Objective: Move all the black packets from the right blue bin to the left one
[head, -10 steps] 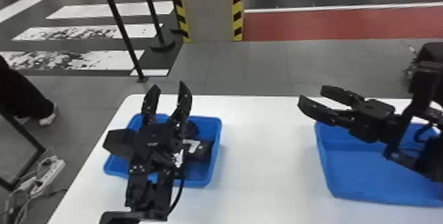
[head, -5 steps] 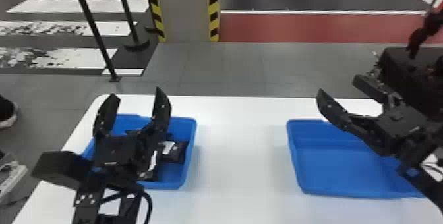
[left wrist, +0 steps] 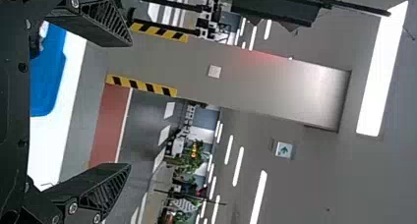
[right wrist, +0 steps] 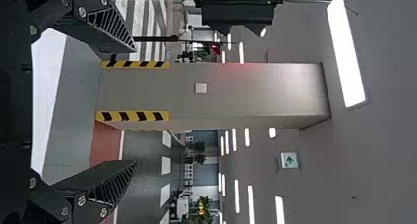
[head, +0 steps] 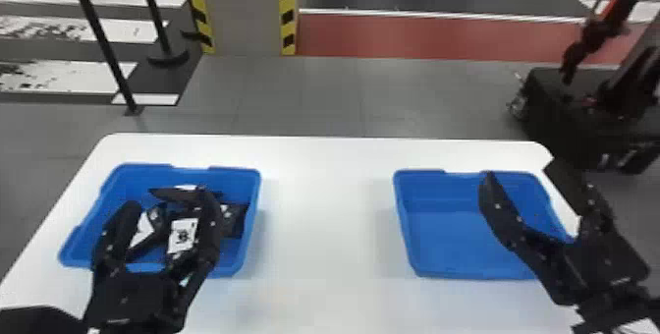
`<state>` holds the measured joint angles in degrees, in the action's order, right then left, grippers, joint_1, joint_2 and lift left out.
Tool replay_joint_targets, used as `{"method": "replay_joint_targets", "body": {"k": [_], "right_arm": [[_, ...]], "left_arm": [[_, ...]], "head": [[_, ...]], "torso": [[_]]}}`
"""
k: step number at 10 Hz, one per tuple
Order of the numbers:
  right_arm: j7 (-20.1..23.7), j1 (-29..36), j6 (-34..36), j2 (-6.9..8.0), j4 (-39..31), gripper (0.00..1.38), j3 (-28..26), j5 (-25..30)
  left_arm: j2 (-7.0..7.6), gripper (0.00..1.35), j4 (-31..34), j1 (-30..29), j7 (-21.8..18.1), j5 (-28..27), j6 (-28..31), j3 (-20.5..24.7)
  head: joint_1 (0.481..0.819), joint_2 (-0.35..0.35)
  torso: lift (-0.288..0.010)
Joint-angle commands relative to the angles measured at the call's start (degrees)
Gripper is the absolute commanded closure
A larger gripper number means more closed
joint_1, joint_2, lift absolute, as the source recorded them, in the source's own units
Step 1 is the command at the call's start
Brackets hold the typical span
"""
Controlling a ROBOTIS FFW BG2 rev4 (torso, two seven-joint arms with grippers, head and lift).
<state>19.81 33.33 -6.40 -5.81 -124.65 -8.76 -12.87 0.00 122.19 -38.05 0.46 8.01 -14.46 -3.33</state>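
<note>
Clearly, the head view shows black packets with white labels, jumbled inside the left bin, which is blue. Over that bin is the left gripper, fingers spread. Right of it, on the same white table, is another blue bin, with the right gripper in the air above the table. Behind it stands a stripe-edged pillar.

Left wrist view: parted fingers, pillar beyond.

Right wrist view: fingers wide apart.

The white, round-cornered table carries the left blue bin and, well apart, the right blue bin.
</note>
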Motion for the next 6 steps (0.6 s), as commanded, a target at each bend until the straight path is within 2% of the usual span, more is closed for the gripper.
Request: {"method": "replay_joint_targets", "body": {"k": [1, 2, 4, 6], "right_arm": [[-0.74, 4.21, 3.17, 1.24, -3.67, 0.23, -0.02, 3.29], [-1.44, 6.04, 4.15, 1.85, -5.21, 0.23, -0.02, 4.69], [-2.84, 8.43, 7.52, 2.73, -6.34, 0.23, -0.02, 6.72], [-3.37, 9.84, 8.09, 3.08, -6.34, 0.23, -0.02, 7.33]], "left_arm": [[-0.15, 0.16, 0.79, -2.17, 0.51, -2.73, -1.15, -0.19], [-0.15, 0.16, 0.93, -3.43, 2.09, -4.93, -2.42, -0.19], [-0.15, 0.16, 0.93, -5.68, 2.44, -5.63, 0.67, 0.34], [-0.15, 0.16, 0.93, -6.95, 2.44, -6.16, 1.38, 0.52]], "head": [[0.695, -0.035], [0.695, -0.034], [0.695, -0.03], [0.695, -0.033]], "torso": [[-0.11], [-0.11], [-0.11], [-0.11]]}}
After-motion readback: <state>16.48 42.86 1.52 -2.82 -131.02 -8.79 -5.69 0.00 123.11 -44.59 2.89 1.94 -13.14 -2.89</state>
